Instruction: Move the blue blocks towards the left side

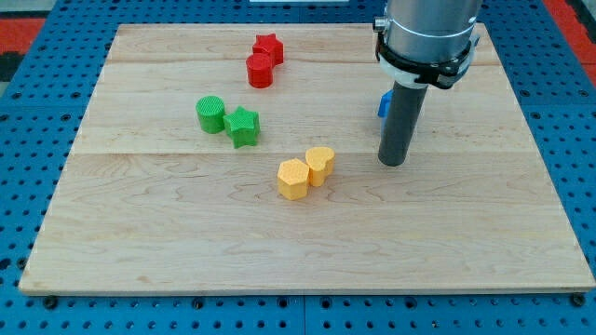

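Nearest the desk's bottom edge sit two yellow blocks [306,172], touching. Beyond them my tip [393,163] rests on the bare wood toward the right edge, with no jaws to open and holding nothing. Just behind the rod, a blue block [382,104] peeks out, mostly hidden. I judge I should circle to its right side, then sweep left, steering between the green blocks [228,120] and the red blocks [264,60] near the top edge.

Pale wooden board [307,242] on a blue perforated surface [28,177]

The board is made of joined light planks with visible grain, evenly lit; the blue surface with rows of small holes frames it, and red patches [23,28] show at the view's top corners
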Controlling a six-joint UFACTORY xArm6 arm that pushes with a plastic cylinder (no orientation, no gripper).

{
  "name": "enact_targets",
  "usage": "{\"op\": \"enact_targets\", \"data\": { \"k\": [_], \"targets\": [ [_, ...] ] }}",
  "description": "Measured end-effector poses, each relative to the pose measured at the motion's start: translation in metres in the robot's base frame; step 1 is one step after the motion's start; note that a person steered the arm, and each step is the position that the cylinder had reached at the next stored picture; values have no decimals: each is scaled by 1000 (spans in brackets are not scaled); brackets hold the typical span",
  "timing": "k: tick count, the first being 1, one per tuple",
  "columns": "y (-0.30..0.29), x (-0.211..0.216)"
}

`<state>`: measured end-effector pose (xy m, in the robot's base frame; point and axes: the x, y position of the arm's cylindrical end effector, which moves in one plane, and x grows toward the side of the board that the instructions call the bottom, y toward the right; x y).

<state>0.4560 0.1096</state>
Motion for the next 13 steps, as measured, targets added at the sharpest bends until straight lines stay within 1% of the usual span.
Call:
{"op": "enact_targets", "data": {
  "k": [1, 2, 3, 4, 6, 7, 8, 9, 10, 11, 12, 13],
  "targets": [
    [3, 9],
    [27, 1],
    [49, -36],
    [95, -69],
    [28, -82],
    [45, -82],
    [57, -69],
    [51, -60],
    [30, -45],
    [13, -41],
    [26, -30],
    [31, -82]
  ]
}}
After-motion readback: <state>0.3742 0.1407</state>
